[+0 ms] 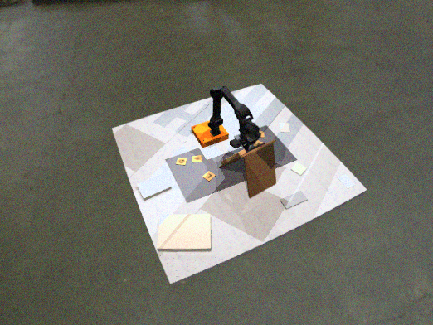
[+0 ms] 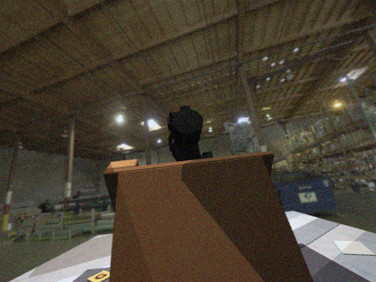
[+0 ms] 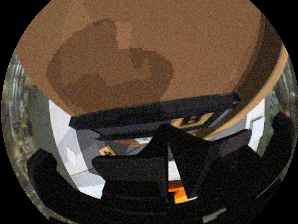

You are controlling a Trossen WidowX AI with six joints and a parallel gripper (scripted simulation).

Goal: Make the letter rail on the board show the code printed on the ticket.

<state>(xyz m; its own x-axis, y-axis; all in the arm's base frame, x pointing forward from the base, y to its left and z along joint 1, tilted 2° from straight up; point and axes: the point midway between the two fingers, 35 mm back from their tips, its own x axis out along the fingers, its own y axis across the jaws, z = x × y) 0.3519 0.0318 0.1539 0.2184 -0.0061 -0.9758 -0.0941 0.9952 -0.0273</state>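
Observation:
The brown board (image 1: 261,174) (image 2: 187,216) (image 3: 215,45) stands tilted, its back to the top and exterior views. In the wrist view the dark letter rail (image 3: 145,116) crosses the board's lower front, with a tile marked B (image 3: 192,120) in it toward the right. My gripper (image 3: 164,127) is shut with nothing between its fingers, close in front of the rail, left of the B tile. Loose yellow tiles (image 1: 181,161) (image 1: 197,158) (image 1: 209,176) lie left of the board; another tile (image 1: 261,134) lies behind it. A G tile (image 2: 99,276) shows in the exterior view. The ticket's code cannot be read.
A dark grey mat (image 1: 191,186) lies under the tiles. The orange arm base (image 1: 209,134) stands behind it. A large cream block (image 1: 184,232) and a pale slab (image 1: 153,186) lie at the left. A grey flat piece (image 1: 294,200) and a pale green one (image 1: 299,168) lie right of the board.

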